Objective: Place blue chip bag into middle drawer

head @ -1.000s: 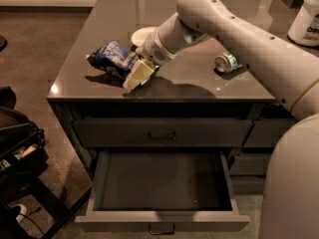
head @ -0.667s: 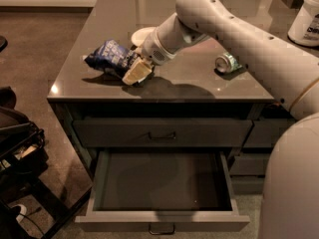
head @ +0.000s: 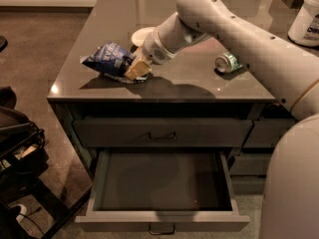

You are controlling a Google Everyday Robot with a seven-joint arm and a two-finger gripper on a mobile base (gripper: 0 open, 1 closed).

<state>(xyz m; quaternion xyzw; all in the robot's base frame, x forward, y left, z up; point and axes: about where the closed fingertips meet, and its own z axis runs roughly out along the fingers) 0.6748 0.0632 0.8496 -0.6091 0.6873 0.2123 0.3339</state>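
Note:
The blue chip bag [head: 106, 58] lies crumpled on the dark countertop [head: 189, 83], near its front left corner. My gripper [head: 137, 69] is low over the counter at the bag's right end and touches it. The arm reaches in from the right. The middle drawer [head: 162, 221] is pulled out below the counter, and its dark box interior shows nothing inside. It sits straight below and in front of the bag.
A white bowl [head: 141, 35] stands just behind the gripper. A green drink can [head: 228, 62] lies on its side at the right. A white tub [head: 306, 19] stands at the far right. The top drawer [head: 162, 132] is closed. Black gear [head: 17, 148] stands on the floor at left.
My gripper has shifted slightly left and closer to the bag's right end. The bag has shifted slightly left, and the drawer has not visibly moved.

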